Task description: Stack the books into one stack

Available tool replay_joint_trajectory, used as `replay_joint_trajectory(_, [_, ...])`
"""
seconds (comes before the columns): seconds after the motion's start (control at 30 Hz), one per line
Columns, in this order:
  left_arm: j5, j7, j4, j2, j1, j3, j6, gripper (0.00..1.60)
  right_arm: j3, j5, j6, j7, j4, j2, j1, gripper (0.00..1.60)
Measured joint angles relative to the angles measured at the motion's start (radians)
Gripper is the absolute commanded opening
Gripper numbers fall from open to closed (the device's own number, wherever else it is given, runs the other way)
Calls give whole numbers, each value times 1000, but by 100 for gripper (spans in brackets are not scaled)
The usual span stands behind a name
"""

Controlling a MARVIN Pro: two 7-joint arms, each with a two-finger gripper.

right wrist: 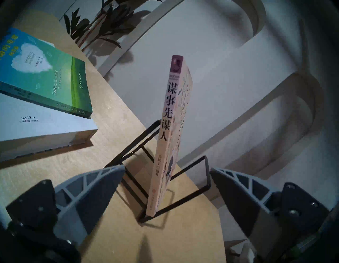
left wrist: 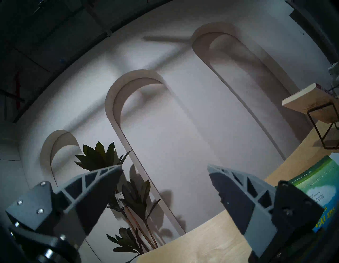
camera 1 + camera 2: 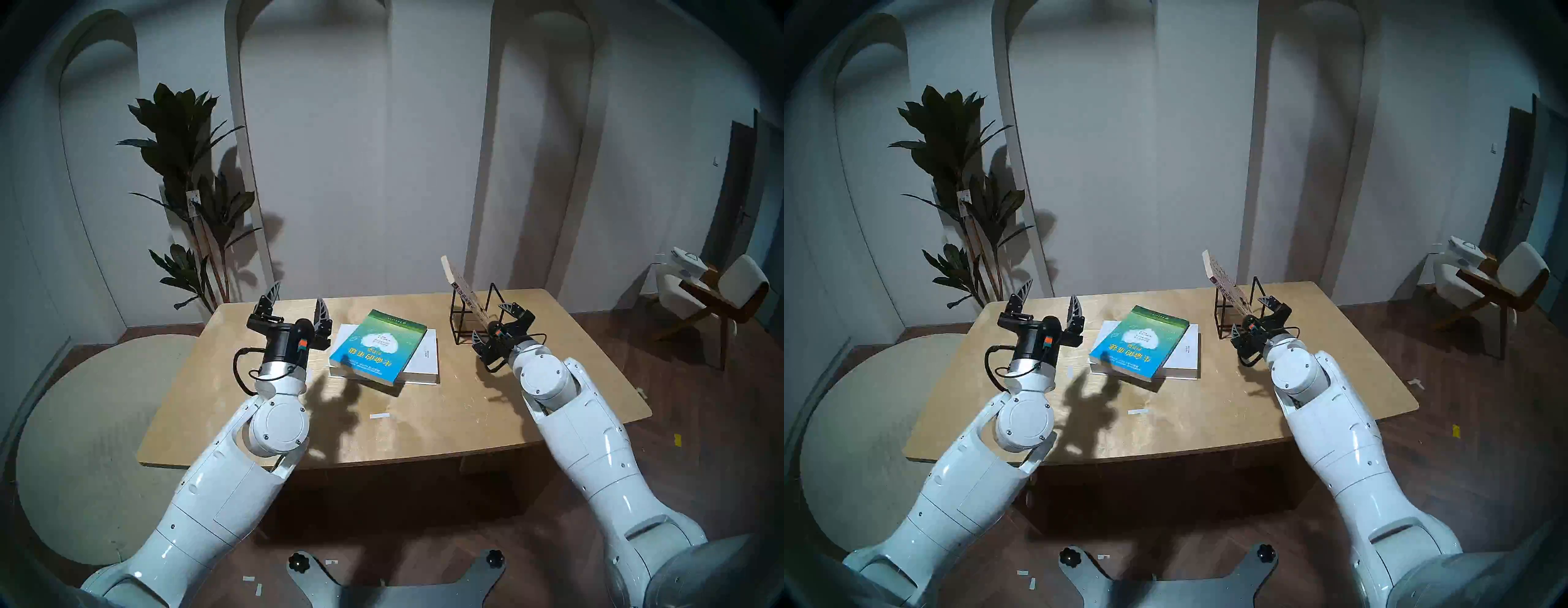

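Observation:
The blue-green book (image 3: 377,346) lies askew on the white book (image 3: 426,356) at the table's middle; both also show in the right wrist view, blue-green book (image 1: 42,73) and white book (image 1: 45,124). The beige-pink book (image 3: 464,293) leans upright in the black wire rack (image 3: 458,322) at the back right. My right gripper (image 3: 491,321) is open at the rack. In the right wrist view (image 1: 167,168) its fingers stand either side of the beige-pink book's (image 1: 170,113) lower spine, apart from it. My left gripper (image 3: 299,293) is open and empty, raised left of the pile.
The wooden table (image 3: 424,424) has a small white tape strip (image 3: 379,415) near its front. A potted plant (image 3: 191,191) stands behind the table's back left corner. A chair (image 3: 717,297) stands off to the right. A round rug (image 3: 85,446) lies on the floor at the left.

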Motion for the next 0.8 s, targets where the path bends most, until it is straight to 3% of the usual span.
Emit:
replay_joint_trajectory(0.43, [37, 56, 29, -13, -9, 4, -49, 160, -86, -173, 4, -23, 135, -38, 122, 160])
replay_joint_trajectory(0.8, [56, 83, 47, -21, -14, 5, -73, 160, -130, -267, 3, -24, 217, -90, 220, 160])
